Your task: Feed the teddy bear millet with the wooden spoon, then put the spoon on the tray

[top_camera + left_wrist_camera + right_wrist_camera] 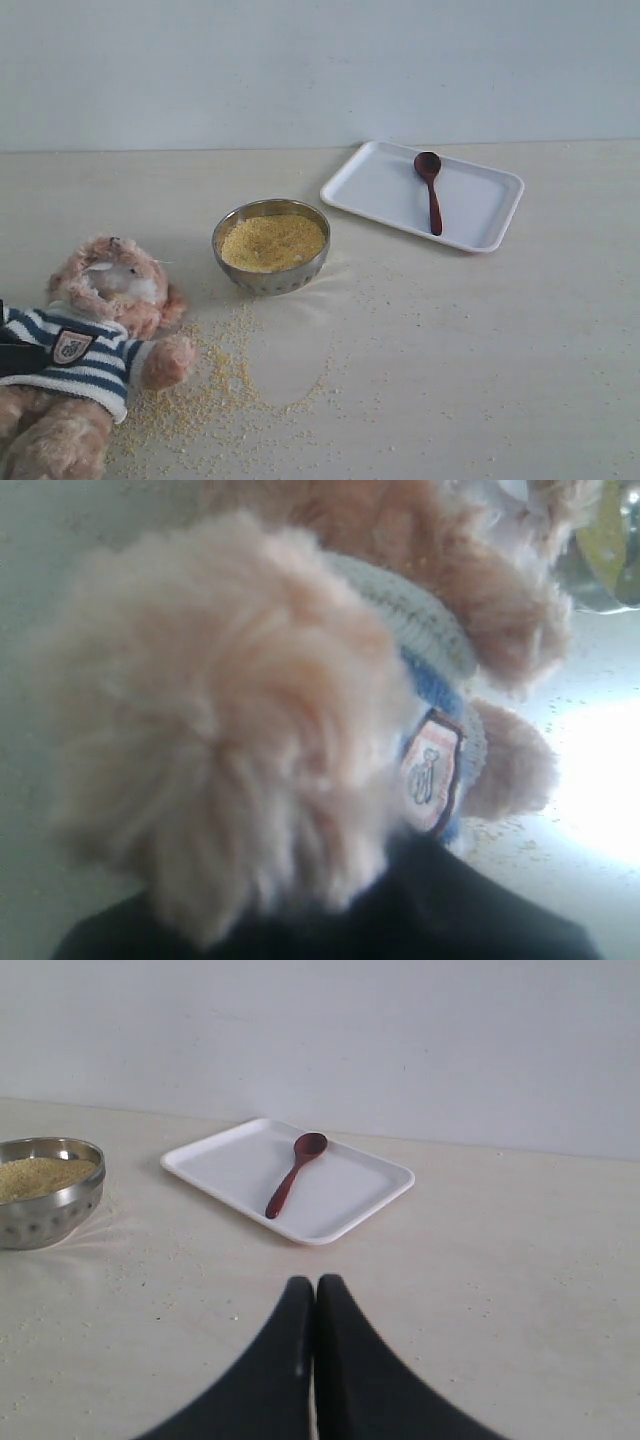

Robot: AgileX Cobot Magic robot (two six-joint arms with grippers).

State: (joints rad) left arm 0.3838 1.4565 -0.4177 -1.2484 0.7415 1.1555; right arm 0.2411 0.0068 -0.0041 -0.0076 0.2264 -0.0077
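Observation:
The teddy bear [110,290] leans at the table's front left, and its fur [230,700] fills the left wrist view. My left gripper [14,358] shows as a dark shape at the bear's side, shut on its plush arm; one black finger [450,915] presses into the fur. The wooden spoon [433,195] lies on the white tray [380,185] at the back right, also seen in the right wrist view as spoon [290,1178] on tray [350,1185]. Millet [272,242] fills a steel bowl [270,280]. My right gripper [315,1282] is shut and empty, short of the tray.
Loose millet grains [210,390] are scattered on the table between the bear and the bowl, and thinly to the right. The bowl [50,1210] stands to one side of the tray in the right wrist view. A pale wall [320,70] backs the table.

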